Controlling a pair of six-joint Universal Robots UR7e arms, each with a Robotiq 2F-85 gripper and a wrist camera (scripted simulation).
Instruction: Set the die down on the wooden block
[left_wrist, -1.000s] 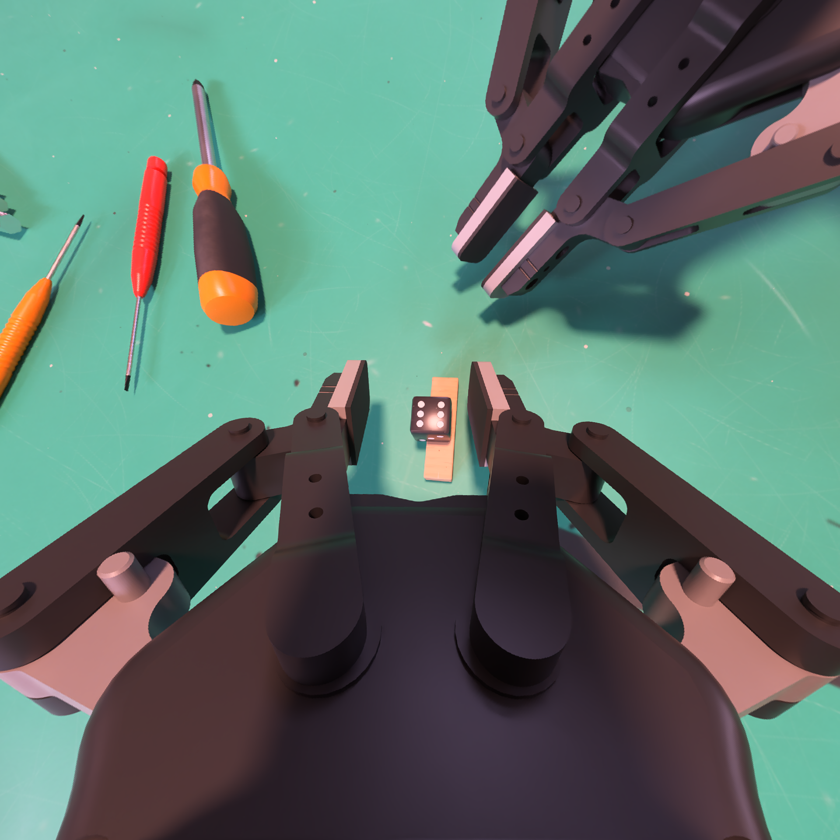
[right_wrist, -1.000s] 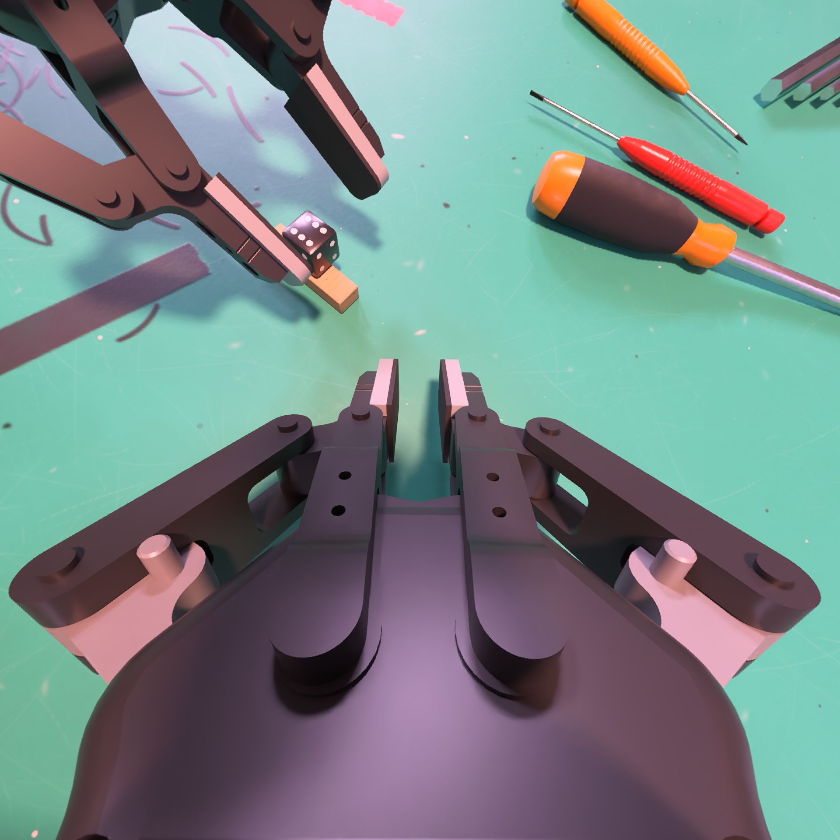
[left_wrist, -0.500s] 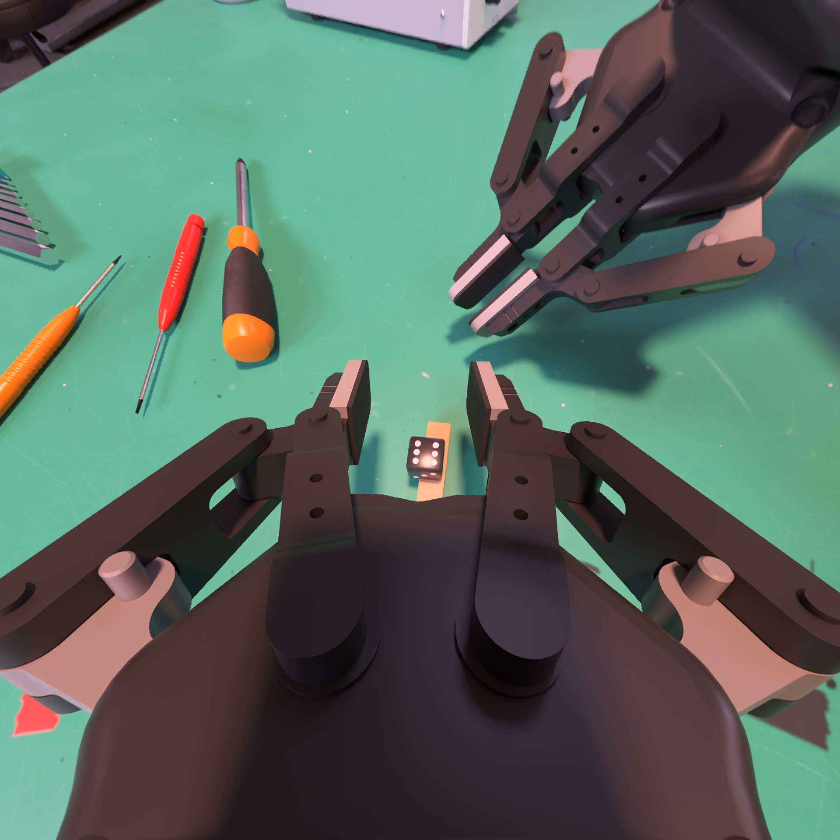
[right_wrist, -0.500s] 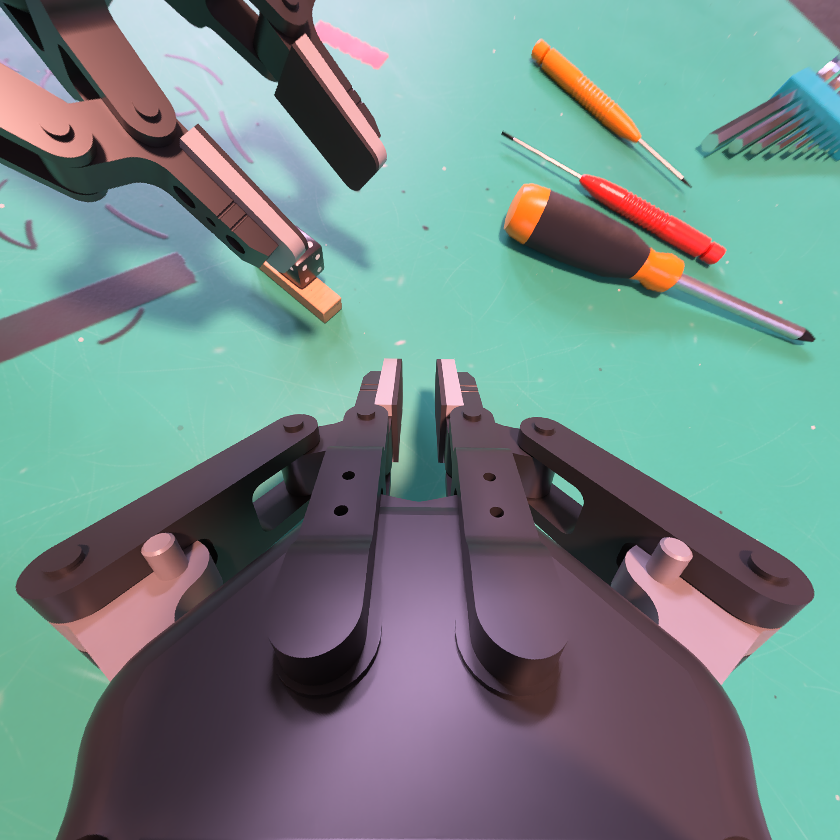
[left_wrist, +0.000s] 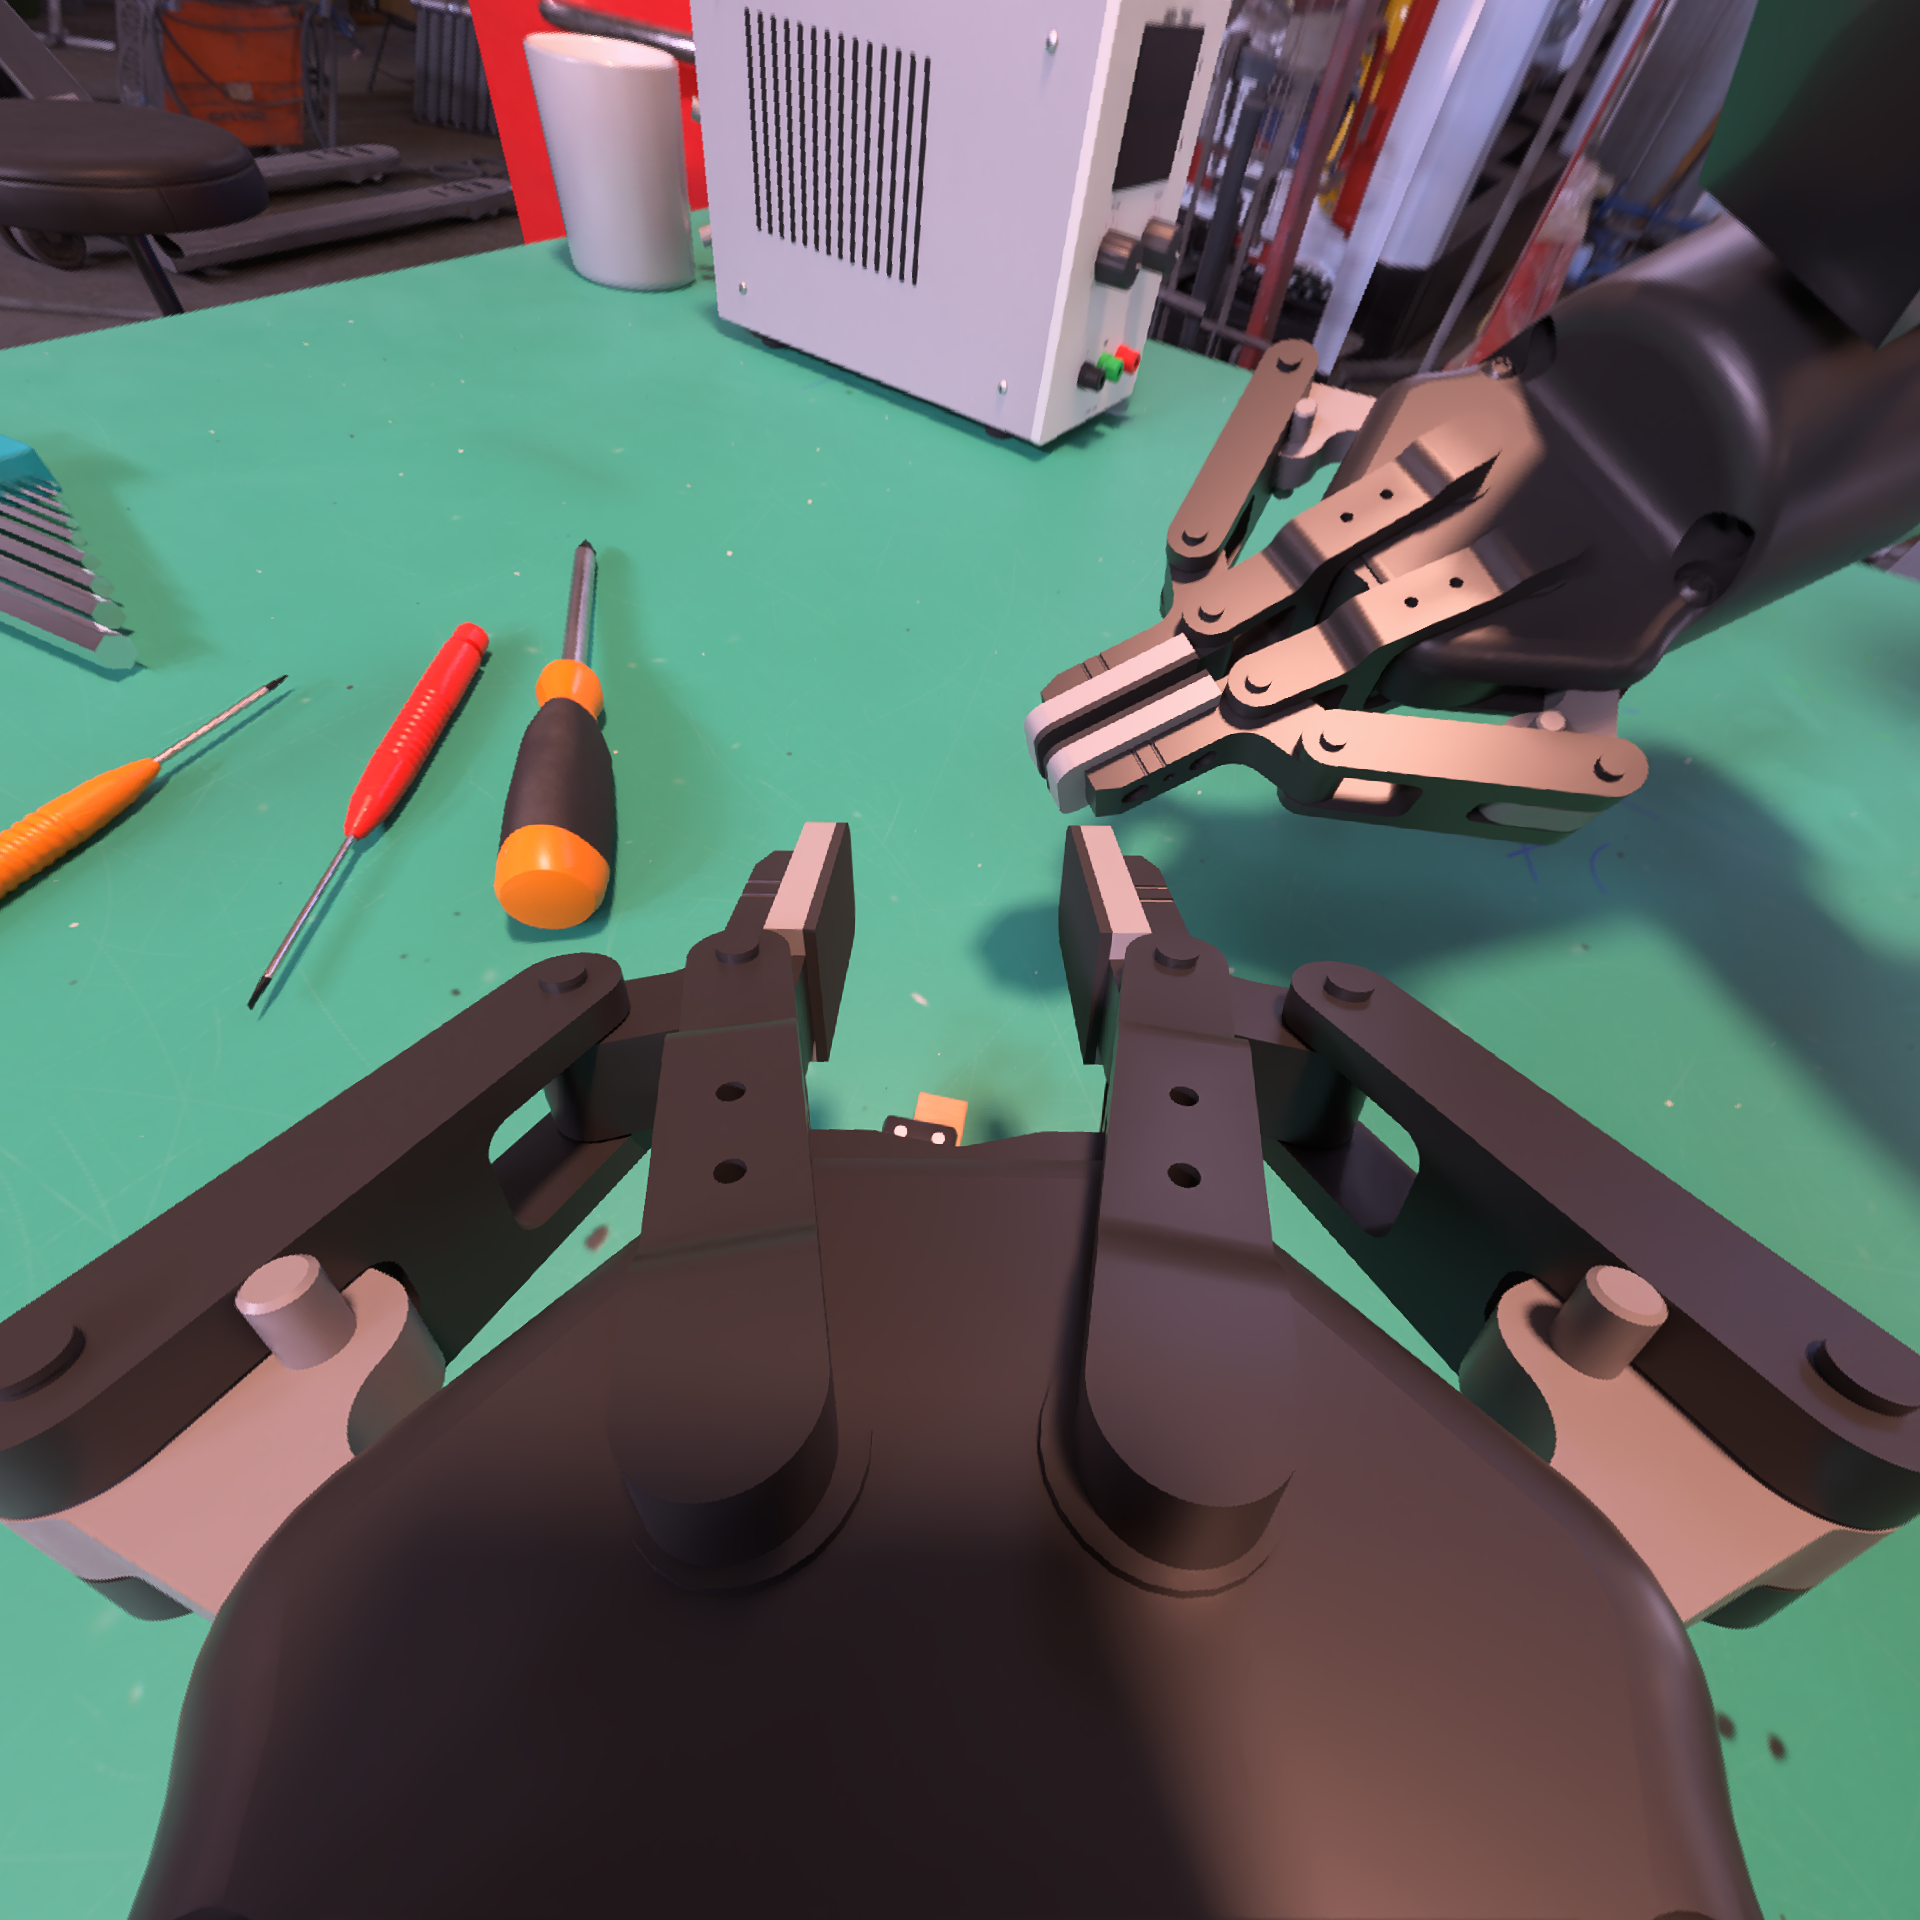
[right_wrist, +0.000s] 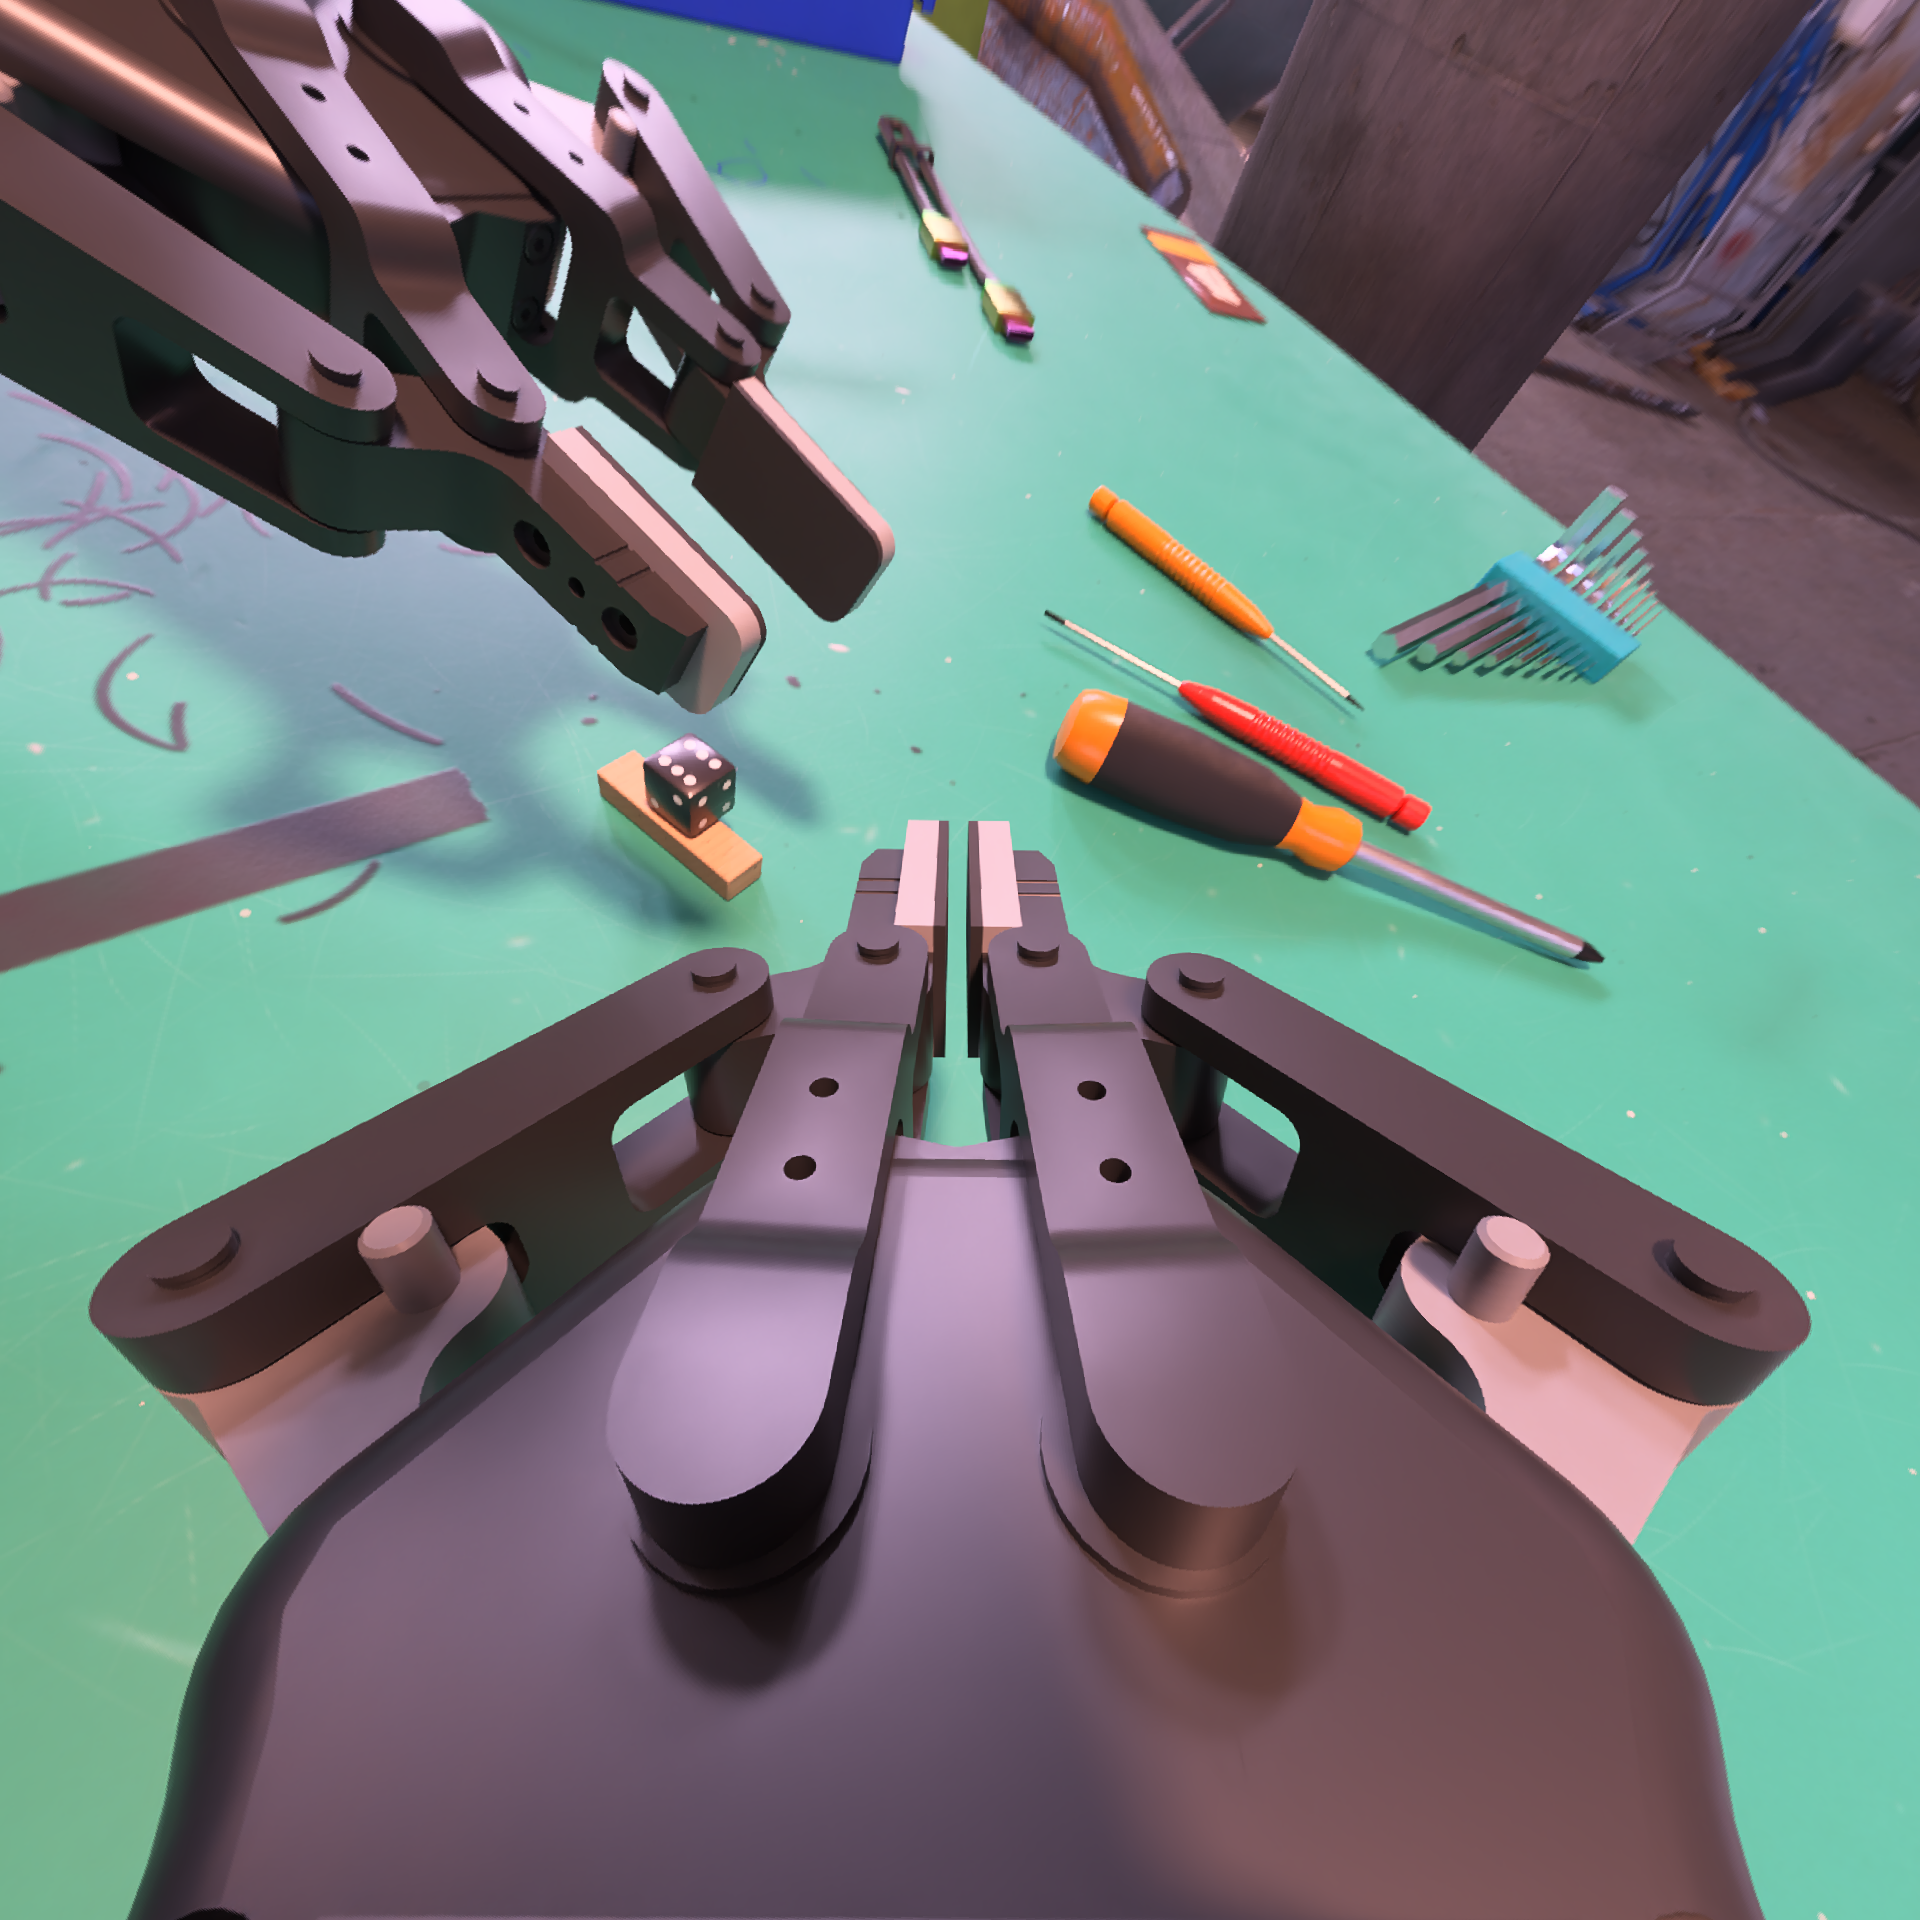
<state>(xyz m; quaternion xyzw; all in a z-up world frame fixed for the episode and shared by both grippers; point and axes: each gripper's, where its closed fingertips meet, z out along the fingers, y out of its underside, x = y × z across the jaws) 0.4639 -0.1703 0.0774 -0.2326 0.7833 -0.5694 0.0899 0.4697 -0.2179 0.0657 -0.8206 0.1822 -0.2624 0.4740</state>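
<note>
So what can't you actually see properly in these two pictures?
- Left wrist view: the die and wooden block are mostly hidden behind the left gripper body.
- Right wrist view: the die's underside contact with the block is hidden.
- Right wrist view: small tools far back, too small.

Black white-dotted die (right_wrist: 689, 782) on tan wooden block (right_wrist: 681, 838).

My left gripper (left_wrist: 958, 894) hangs above the table, jaws spread wide and empty; my right gripper (right_wrist: 957, 868) has its pads nearly touching.
</note>
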